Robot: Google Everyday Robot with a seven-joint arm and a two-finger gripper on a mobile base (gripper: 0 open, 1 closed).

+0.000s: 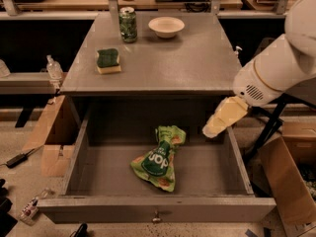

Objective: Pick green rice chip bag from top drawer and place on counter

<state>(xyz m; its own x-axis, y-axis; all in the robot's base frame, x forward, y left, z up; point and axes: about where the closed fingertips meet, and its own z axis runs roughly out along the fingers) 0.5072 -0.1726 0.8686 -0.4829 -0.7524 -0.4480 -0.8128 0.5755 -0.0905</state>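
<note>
The green rice chip bag [157, 159] lies crumpled on the floor of the open top drawer [148, 209], near its middle, logo facing up. The counter [168, 58] is the grey cabinet top above the drawer. My white arm [276, 63] reaches in from the right. Its cream-coloured gripper [217, 125] hangs over the drawer's back right corner, to the right of the bag and a little above it, not touching it. It holds nothing that I can see.
On the counter stand a green soda can [128, 24], a white bowl [166, 26] and a green-topped yellow sponge [108, 61]. Cardboard boxes sit on the floor to the left [52, 137] and right [289, 177] of the cabinet. Wooden benches run along the back.
</note>
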